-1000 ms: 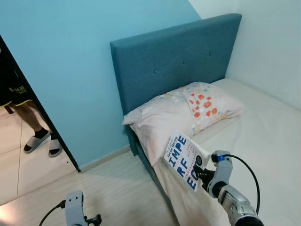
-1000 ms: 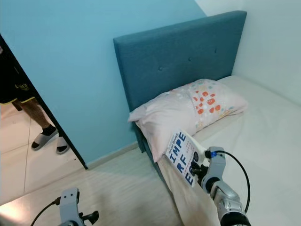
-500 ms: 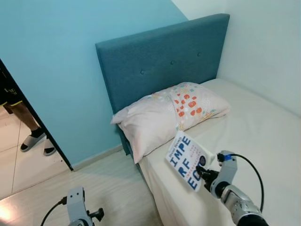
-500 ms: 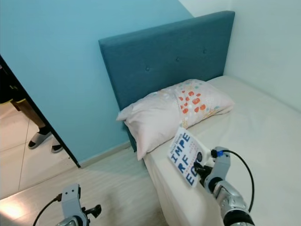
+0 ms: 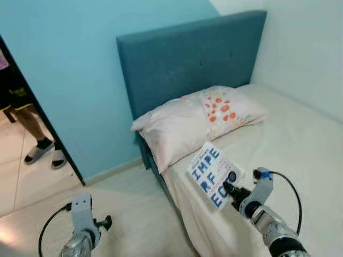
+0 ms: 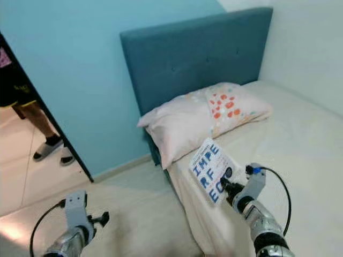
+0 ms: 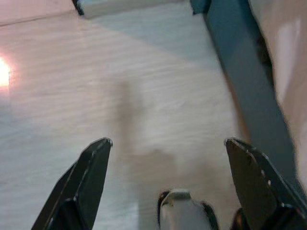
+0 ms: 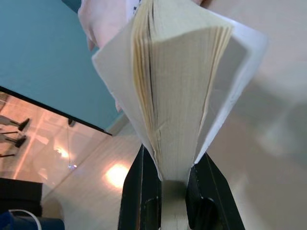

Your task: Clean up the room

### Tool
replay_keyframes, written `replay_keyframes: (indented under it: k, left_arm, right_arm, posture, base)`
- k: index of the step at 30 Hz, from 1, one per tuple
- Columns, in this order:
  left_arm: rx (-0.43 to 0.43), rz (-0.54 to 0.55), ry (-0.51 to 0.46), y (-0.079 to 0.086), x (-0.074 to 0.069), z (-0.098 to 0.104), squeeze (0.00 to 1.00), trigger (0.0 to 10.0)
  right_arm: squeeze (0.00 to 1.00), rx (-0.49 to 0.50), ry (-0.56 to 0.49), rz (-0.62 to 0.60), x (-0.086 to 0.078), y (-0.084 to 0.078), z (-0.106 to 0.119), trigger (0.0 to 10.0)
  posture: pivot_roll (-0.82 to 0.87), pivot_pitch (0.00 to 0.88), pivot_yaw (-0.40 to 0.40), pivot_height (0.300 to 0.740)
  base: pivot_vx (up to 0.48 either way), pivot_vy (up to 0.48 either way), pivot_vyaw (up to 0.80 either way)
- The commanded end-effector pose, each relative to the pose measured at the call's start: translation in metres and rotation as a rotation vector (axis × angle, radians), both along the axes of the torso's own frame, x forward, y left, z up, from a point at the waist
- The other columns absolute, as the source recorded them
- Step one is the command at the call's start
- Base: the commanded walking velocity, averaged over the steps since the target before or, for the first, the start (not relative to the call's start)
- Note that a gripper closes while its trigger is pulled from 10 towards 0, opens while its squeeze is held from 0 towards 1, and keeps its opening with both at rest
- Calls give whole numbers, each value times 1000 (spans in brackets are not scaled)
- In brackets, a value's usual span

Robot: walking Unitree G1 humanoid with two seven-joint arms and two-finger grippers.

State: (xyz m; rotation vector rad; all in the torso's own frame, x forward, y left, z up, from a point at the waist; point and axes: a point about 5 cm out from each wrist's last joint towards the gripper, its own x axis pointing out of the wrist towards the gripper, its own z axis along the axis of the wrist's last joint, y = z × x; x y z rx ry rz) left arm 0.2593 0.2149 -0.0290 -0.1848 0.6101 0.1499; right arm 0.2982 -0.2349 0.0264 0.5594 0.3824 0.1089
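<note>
My right gripper is shut on a white paperback book with big blue letters on its cover, held tilted just above the near edge of the bed. In the right wrist view the book's page edges fan out between the two black fingers. My left gripper hangs open low at the left over the pale wooden floor, with nothing between its fingers.
A pink pillow with a dotted patch lies against the teal headboard. The bed's teal side frame runs beside my left arm. A person's legs in sandals stand in the doorway at the left.
The camera has swung slightly, shifting the whole scene. The book stays in my right gripper, a little lower over the bed's edge. The person's legs show more in the doorway.
</note>
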Motion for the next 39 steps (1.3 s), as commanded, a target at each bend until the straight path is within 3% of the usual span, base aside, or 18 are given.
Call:
replay_keyframes:
  k: [1,9,19,22,24,34,39]
  left_arm:
    - [16,-19,-31,1,6,6,0,10000]
    - [24,-109,-129,-14,26,22,0,10000]
    - [68,-194,-163,-7,19,22,0,10000]
    - [83,-206,-167,-1,15,21,0,10000]
    - [100,-216,-190,12,7,22,0,10000]
    - [126,-260,-237,21,2,28,0,10000]
    - [134,-303,-251,17,1,28,0,10000]
  right_arm:
    - [0,42,-43,2,7,2,9,10000]
    - [0,68,-84,24,22,5,24,10000]
    - [0,32,-155,47,42,10,48,10000]
    - [0,-8,-160,51,49,9,57,10000]
    - [0,-95,-170,33,63,4,77,10000]
    - [0,-246,-137,-39,71,-12,94,10000]
    - [0,-302,-116,-74,69,-23,95,10000]
  posture:
    - [-103,56,80,597]
    - [-83,100,100,562]
    - [-12,196,143,562]
    - [5,213,150,562]
    - [56,281,174,562]
    - [93,346,194,562]
    - [96,357,197,562]
  base:
    - [0,0,0]
    - [0,0,0]
    - [0,0,0]
    - [0,0,0]
    - [0,0,0]
    - [0,0,0]
    - [0,0,0]
